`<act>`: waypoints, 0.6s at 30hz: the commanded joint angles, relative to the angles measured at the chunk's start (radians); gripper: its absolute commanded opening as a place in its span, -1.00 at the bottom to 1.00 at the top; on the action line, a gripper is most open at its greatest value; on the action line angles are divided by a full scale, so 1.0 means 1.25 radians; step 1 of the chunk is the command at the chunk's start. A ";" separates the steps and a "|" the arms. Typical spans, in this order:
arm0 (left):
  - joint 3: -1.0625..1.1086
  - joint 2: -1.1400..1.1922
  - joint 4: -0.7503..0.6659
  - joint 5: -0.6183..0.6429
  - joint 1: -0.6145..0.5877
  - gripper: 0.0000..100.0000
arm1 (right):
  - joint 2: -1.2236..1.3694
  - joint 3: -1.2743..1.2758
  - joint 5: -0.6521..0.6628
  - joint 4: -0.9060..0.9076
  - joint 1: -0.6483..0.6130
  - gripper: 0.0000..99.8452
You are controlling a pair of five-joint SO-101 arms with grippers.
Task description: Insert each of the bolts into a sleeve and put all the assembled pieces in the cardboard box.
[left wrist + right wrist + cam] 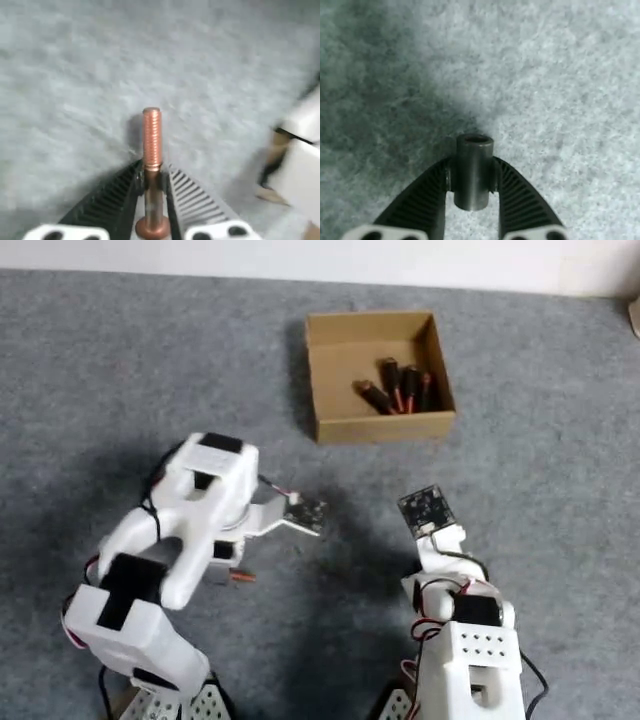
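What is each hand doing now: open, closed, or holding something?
Left hand: closed, holding a copper-coloured threaded metal bolt by its shank.
Right hand: closed, holding a dark grey hollow metal sleeve.

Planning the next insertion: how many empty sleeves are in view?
1: the sleeve clamped in the right gripper, its bore open. Others may be hidden.

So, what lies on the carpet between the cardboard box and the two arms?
Nothing; in the high view the grey carpet between the cardboard box, the left arm and the right arm is bare.
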 commanded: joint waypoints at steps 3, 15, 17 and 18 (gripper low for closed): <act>-0.060 -0.014 0.103 -0.282 -0.029 -0.99 | -0.009 -0.004 0.012 -0.025 0.006 -0.99; -0.114 -0.013 0.101 -0.133 -0.030 -0.98 | -0.009 -0.004 0.012 -0.025 0.004 -0.99; -0.127 -0.013 0.101 -0.097 -0.029 -0.97 | -0.009 -0.004 0.012 -0.025 0.004 -0.99; -0.133 -0.013 0.102 -0.076 -0.029 -0.94 | -0.009 -0.004 0.012 -0.025 0.004 -0.99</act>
